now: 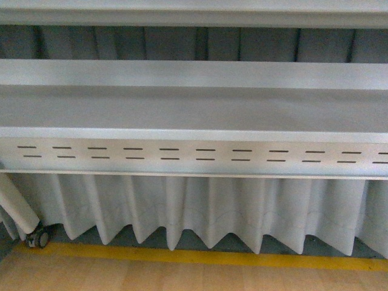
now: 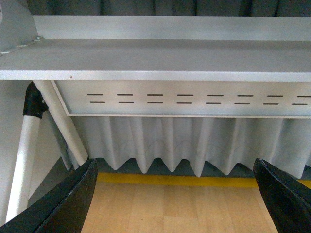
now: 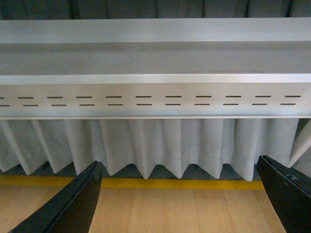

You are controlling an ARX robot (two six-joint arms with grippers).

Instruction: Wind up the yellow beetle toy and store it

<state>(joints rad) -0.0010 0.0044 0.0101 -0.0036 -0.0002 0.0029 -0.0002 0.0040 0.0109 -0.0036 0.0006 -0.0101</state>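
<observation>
From where I stand, the yellow beetle toy is nowhere to be seen in any of the three views. I cannot say which way it lies from either arm, how its long axis runs, or which arm is nearer.

Both wrist cameras look level at the front edge of the grey worktop (image 1: 194, 109). Below it are its slotted panel (image 1: 194, 154), the pleated curtain (image 1: 194, 206) and the yellow stripe (image 1: 194, 257) on the wooden floor (image 1: 182, 276).

The left gripper (image 2: 175, 167) has its jaws spread wide with nothing between them and touches nothing. The right gripper (image 3: 179, 162) is the same, wide apart and empty.

My guess is that the toy must be found first, probably up on the worktop.
</observation>
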